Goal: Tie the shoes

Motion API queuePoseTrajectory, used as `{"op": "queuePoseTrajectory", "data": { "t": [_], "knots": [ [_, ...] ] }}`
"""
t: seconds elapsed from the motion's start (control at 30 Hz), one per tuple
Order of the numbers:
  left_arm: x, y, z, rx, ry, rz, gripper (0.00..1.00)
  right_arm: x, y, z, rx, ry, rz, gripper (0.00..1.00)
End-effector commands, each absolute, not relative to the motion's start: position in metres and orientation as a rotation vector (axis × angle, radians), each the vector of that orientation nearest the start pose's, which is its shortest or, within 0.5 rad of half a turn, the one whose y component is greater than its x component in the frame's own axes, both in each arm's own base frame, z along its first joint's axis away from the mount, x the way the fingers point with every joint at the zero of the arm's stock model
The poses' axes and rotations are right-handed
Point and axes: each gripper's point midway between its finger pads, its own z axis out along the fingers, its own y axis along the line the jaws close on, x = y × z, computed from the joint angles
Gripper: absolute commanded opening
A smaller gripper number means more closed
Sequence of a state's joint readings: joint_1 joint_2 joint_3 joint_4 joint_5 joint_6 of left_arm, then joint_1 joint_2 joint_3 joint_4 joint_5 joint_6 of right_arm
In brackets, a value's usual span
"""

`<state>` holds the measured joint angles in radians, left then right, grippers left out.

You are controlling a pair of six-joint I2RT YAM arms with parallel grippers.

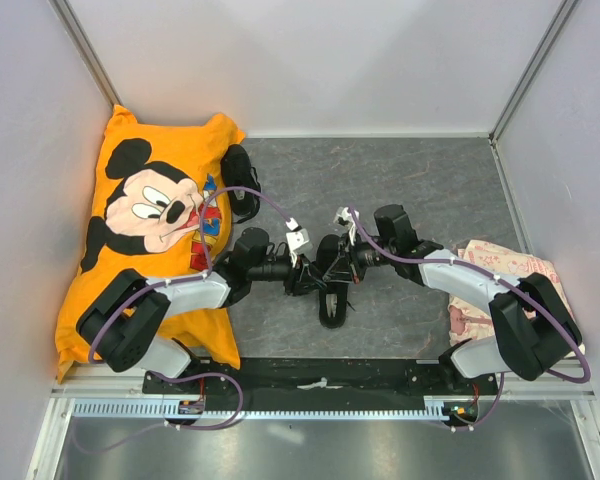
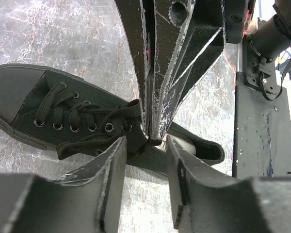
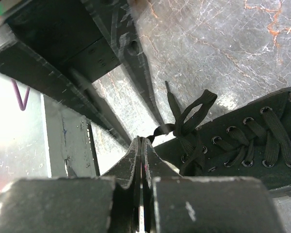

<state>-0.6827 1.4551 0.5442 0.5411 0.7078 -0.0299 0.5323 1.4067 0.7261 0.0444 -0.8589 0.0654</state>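
One black shoe [image 1: 332, 305] lies on the grey mat between the two arms, its toe toward the far wall; it also shows in the left wrist view [image 2: 72, 116] and the right wrist view [image 3: 252, 145]. My right gripper [image 3: 141, 140] is shut on a black lace [image 3: 161, 130] that runs to a loose loop [image 3: 194, 109] above the eyelets. My left gripper [image 2: 145, 144] is open, and its fingertips flank the right gripper's pinched tip just above the shoe's opening. A second black shoe [image 1: 242, 178] lies by the pillow.
The orange Mickey Mouse pillow [image 1: 150, 220] fills the left side under my left arm. A pink patterned cloth [image 1: 500, 265] lies at the right beneath my right arm. The black base plate [image 1: 320, 375] runs along the near edge. Grey walls enclose the table.
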Motion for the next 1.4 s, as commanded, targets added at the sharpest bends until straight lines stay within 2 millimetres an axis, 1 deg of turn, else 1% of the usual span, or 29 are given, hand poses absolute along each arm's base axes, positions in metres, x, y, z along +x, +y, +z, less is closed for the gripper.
{"op": "queuePoseTrajectory", "data": {
  "t": [0.0, 0.03, 0.07, 0.17, 0.3, 0.47, 0.5, 0.53, 0.57, 0.6, 0.63, 0.67, 0.7, 0.77, 0.8, 0.83, 0.9, 1.0, 1.07, 1.2, 1.37],
  "knots": [
    [0.215, -0.325, 0.118, 1.068, 1.656, -1.157, 0.33, 0.220, 0.284, 0.136, -0.984, 1.940, 1.275, 0.00],
    [0.215, -0.325, 0.118, 1.072, 1.655, -1.161, 0.26, 0.220, 0.284, 0.136, -0.979, 1.944, 1.281, 0.00],
    [0.214, -0.324, 0.118, 1.077, 1.655, -1.167, 0.15, 0.219, 0.283, 0.135, -0.976, 1.949, 1.281, 0.00],
    [0.214, -0.322, 0.117, 1.087, 1.656, -1.162, 0.05, 0.220, 0.281, 0.134, -0.972, 1.951, 1.276, 0.00],
    [0.215, -0.318, 0.114, 1.120, 1.647, -1.156, 0.02, 0.220, 0.277, 0.130, -0.964, 1.966, 1.274, 0.00],
    [0.213, -0.320, 0.113, 1.191, 1.608, -1.160, 0.01, 0.220, 0.276, 0.130, -0.967, 1.965, 1.275, 0.00],
    [0.212, -0.321, 0.113, 1.215, 1.591, -1.162, 0.02, 0.220, 0.276, 0.130, -0.969, 1.966, 1.274, 0.02],
    [0.212, -0.321, 0.113, 1.228, 1.584, -1.163, 0.02, 0.222, 0.276, 0.130, -0.972, 1.965, 1.269, 0.24],
    [0.212, -0.323, 0.113, 1.243, 1.574, -1.163, 0.02, 0.226, 0.275, 0.135, -0.969, 1.962, 1.263, 0.34],
    [0.211, -0.322, 0.110, 1.274, 1.572, -1.157, 0.02, 0.230, 0.274, 0.137, -0.967, 1.957, 1.252, 0.43],
    [0.212, -0.322, 0.109, 1.286, 1.568, -1.149, 0.02, 0.237, 0.270, 0.137, -0.945, 1.965, 1.236, 0.49],
    [0.214, -0.322, 0.110, 1.308, 1.543, -1.130, 0.02, 0.244, 0.269, 0.145, -0.949, 1.950, 1.226, 0.49],
    [0.213, -0.322, 0.107, 1.322, 1.548, -1.130, 0.02, 0.247, 0.264, 0.140, -0.945, 1.980, 1.214, 0.48],
    [0.215, -0.322, 0.107, 1.342, 1.535, -1.113, 0.02, 0.254, 0.260, 0.140, -0.973, 1.995, 1.178, 0.43],
    [0.215, -0.321, 0.102, 1.349, 1.554, -1.113, 0.02, 0.256, 0.258, 0.133, -1.003, 2.006, 1.164, 0.40],
    [0.216, -0.321, 0.102, 1.351, 1.556, -1.107, 0.02, 0.255, 0.257, 0.130, -1.027, 2.017, 1.162, 0.35],
    [0.218, -0.322, 0.100, 1.358, 1.555, -1.096, 0.02, 0.252, 0.256, 0.125, -1.037, 2.054, 1.173, 0.33],
    [0.219, -0.322, 0.100, 1.364, 1.551, -1.087, 0.02, 0.253, 0.255, 0.121, -1.061, 2.055, 1.156, 0.33],
    [0.219, -0.322, 0.099, 1.366, 1.557, -1.088, 0.02, 0.254, 0.254, 0.119, -1.084, 2.056, 1.136, 0.35],
    [0.220, -0.323, 0.095, 1.375, 1.566, -1.084, 0.02, 0.250, 0.255, 0.111, -1.131, 2.072, 1.115, 0.43],
    [0.223, -0.323, 0.094, 1.382, 1.567, -1.079, 0.02, 0.250, 0.261, 0.108, -1.154, 2.078, 1.098, 0.43]
  ]
}}
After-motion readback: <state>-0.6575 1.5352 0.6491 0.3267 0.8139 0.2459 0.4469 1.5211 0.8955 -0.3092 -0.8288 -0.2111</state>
